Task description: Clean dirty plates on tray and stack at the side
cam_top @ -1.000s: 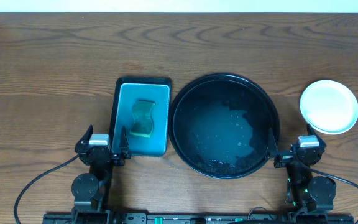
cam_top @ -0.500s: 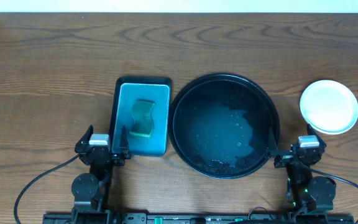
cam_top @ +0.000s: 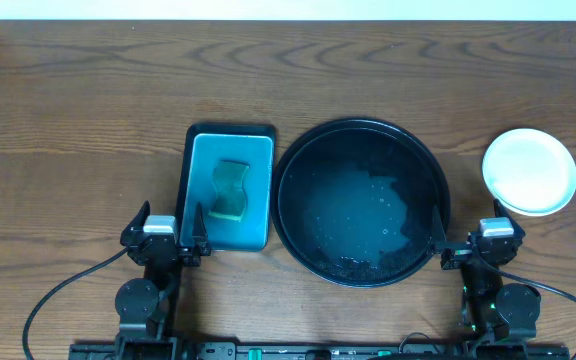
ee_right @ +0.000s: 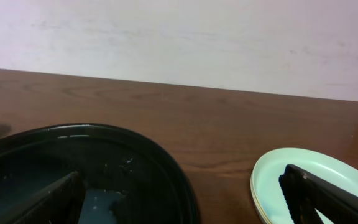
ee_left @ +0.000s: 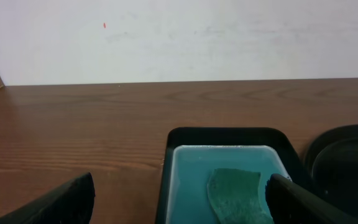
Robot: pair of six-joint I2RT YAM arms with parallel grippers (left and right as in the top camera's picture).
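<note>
No change: left fingers [ee_left: 61, 199] and right fingers [ee_right: 328, 193] parked open, empty. The tray [cam_top: 280, 200] holds none; plates [cam_top: 529, 171] stacked just beyond right fingers. Looks done.

Sponge [cam_top: 230, 190] lies in the smaller tray [cam_top: 253, 215], just left of the tray [cam_top: 313, 175]; the plates [cam_top: 529, 171] lie to its right

The overhead camera looks straight down on the table [cam_top: 88, 100] from well above, its near side at the bottom. Both wrist cameras sit low and close over that near side, facing the far wall [ee_left: 229, 37]: the left over the teal tray [ee_left: 188, 186], the right over the plates [ee_right: 309, 160]. All three share the black tray [cam_top: 338, 200]
</note>
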